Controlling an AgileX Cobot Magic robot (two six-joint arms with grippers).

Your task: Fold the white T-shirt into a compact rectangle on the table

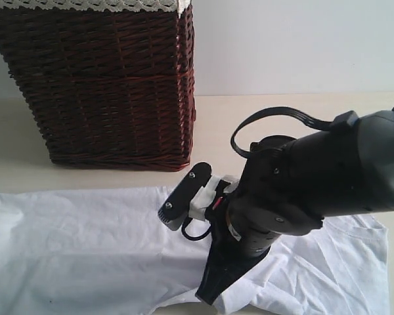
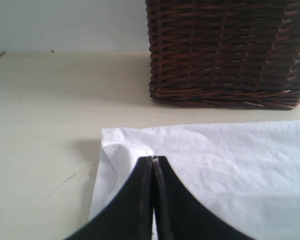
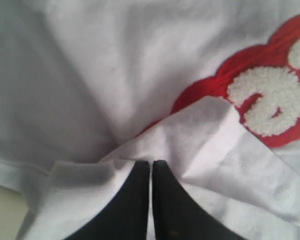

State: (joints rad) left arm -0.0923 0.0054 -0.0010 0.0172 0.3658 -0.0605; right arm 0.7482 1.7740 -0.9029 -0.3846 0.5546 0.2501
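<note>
White T-shirt (image 1: 85, 243) of soft cotton lies spread on the pale cream matte table (image 1: 249, 118), in front of the dark brown woven wicker basket (image 1: 105, 85). Its nearest edge is close to the base of the basket but does not touch it, and a strip of bare table shows between them. The cloth is mostly flat with light wrinkles. The basket stands upright and has a white lace trim (image 1: 85, 5) along its top rim.

The right gripper (image 3: 151, 164), black and pointed, reaches down to the shirt edge that is farthest from the basket, in front of the basket's right corner. Its fingers are pressed together, and a raised fold of the white cloth runs up to their tips, so they seem to pinch this fold. Just beside the fold is fuzzy white lettering (image 3: 270, 100) with a red outline on the shirt.

The left gripper (image 2: 153, 161) is at a corner of the shirt on the side nearest the basket. Its two black fingers are closed against each other. I cannot tell if any cloth is between them. The corner has a small crease there.
</note>
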